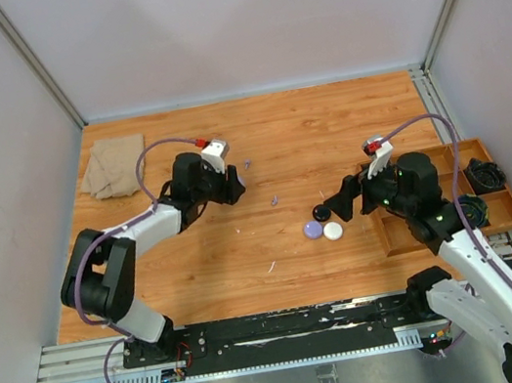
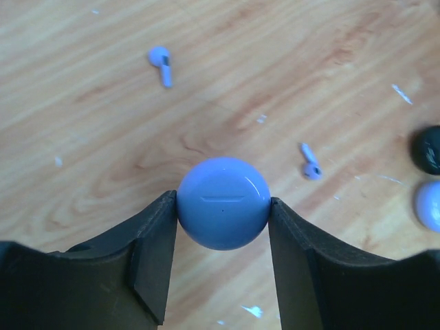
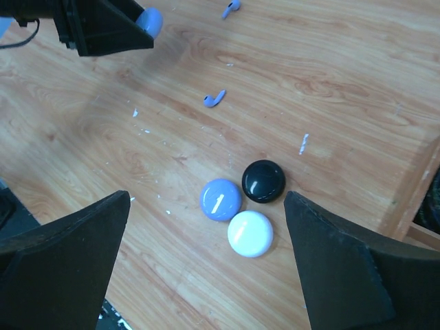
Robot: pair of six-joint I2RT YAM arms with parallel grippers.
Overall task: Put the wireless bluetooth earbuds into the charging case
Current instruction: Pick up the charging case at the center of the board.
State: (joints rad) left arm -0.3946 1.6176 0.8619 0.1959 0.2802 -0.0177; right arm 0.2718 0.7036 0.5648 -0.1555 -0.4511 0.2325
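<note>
My left gripper (image 2: 223, 207) is shut on a pale blue round charging case (image 2: 223, 189), held closed just above the wood; it also shows in the top view (image 1: 232, 188). Two pale purple stemmed earbuds lie loose ahead of it, one far left (image 2: 161, 63) and one to the right (image 2: 310, 163); they also show in the top view (image 1: 247, 164) (image 1: 274, 200). My right gripper (image 3: 207, 197) is open and empty, hovering over three small round cases: purple (image 3: 221, 199), black (image 3: 263, 181), white (image 3: 250, 234).
A wooden tray (image 1: 443, 236) with dark cables stands at the right edge beside my right arm. A beige cloth (image 1: 114, 165) lies at the back left corner. Small white flecks dot the wooden tabletop (image 1: 325, 130).
</note>
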